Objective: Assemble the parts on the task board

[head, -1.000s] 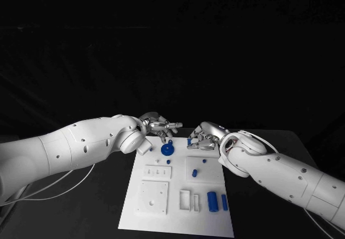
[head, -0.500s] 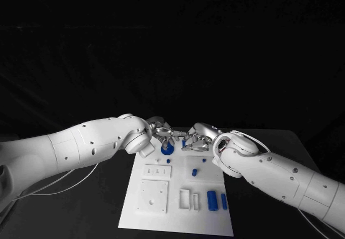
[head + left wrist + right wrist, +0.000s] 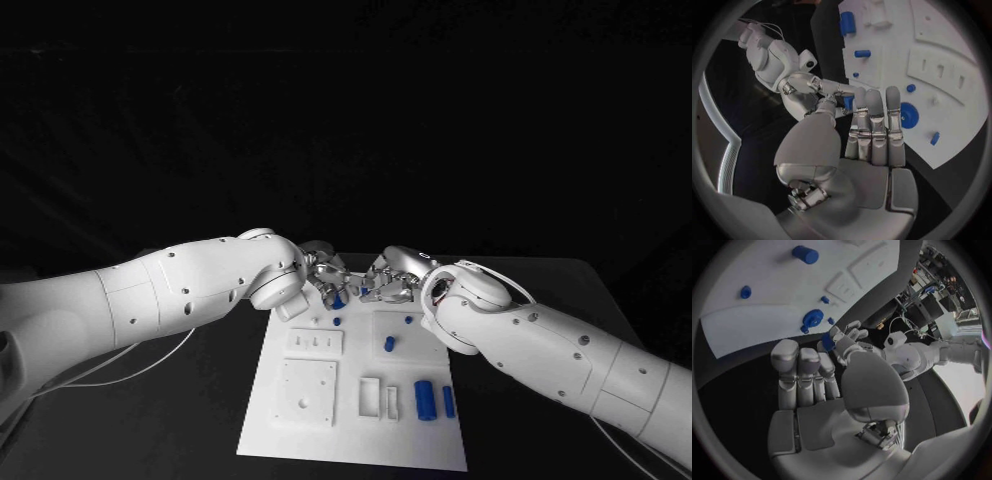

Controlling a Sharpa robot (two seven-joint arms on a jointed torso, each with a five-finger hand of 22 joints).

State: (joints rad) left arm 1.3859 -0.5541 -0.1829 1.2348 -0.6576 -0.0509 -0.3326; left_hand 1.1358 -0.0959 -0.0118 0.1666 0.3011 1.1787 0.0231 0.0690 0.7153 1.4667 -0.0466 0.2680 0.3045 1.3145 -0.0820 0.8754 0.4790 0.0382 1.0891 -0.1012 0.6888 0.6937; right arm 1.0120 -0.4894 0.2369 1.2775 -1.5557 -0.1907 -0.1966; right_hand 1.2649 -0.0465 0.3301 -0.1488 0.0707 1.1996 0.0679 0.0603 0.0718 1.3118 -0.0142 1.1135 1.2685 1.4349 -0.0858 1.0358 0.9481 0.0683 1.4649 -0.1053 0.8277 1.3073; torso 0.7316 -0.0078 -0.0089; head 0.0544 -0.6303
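Left hand (image 3: 323, 270), right hand (image 3: 392, 280) meet above task board (image 3: 361, 440) far edge.

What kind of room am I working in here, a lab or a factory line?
Most likely a robotics lab test bench: a black table holding one white task board with small blue parts, dark surroundings, and cluttered equipment racks in the right wrist view.

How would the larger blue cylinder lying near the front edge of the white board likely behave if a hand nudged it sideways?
The blue cylinder lies on its side on the smooth task board, so it would probably roll. It looks solid and stiff, unlikely to bend. Being small, it is probably light.
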